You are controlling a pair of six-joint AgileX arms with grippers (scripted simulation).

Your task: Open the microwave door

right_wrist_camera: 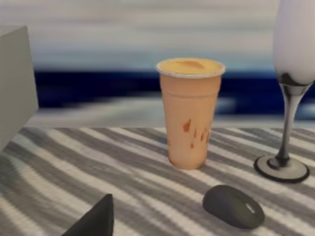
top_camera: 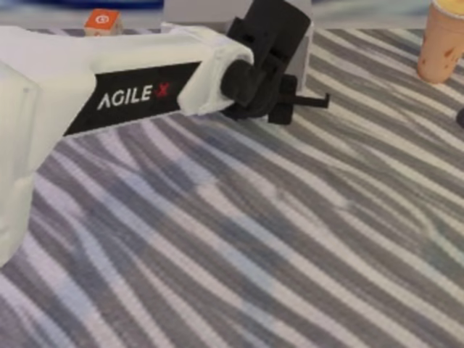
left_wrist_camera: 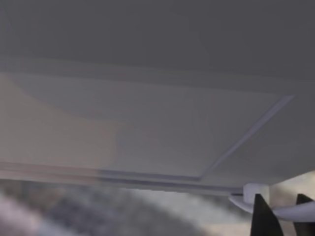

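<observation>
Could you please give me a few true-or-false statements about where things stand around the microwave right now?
1. The left claw is at the microwave, at the table's far edge. True.
2. The orange cup lies tipped over. False: it stands upright, at far right.
3. A dark mouse lies near the cup. True.
4. The wine glass stands on the microwave. False: it stands on the table, beside the cup.

**Grey microwave at the back of the desk**

The microwave [top_camera: 203, 13] is a small grey box at the far edge of the desk, mostly hidden behind the left arm. Up close, the microwave door [left_wrist_camera: 147, 132] is a flat, pale grey panel with a thin, lighter frame line.
</observation>
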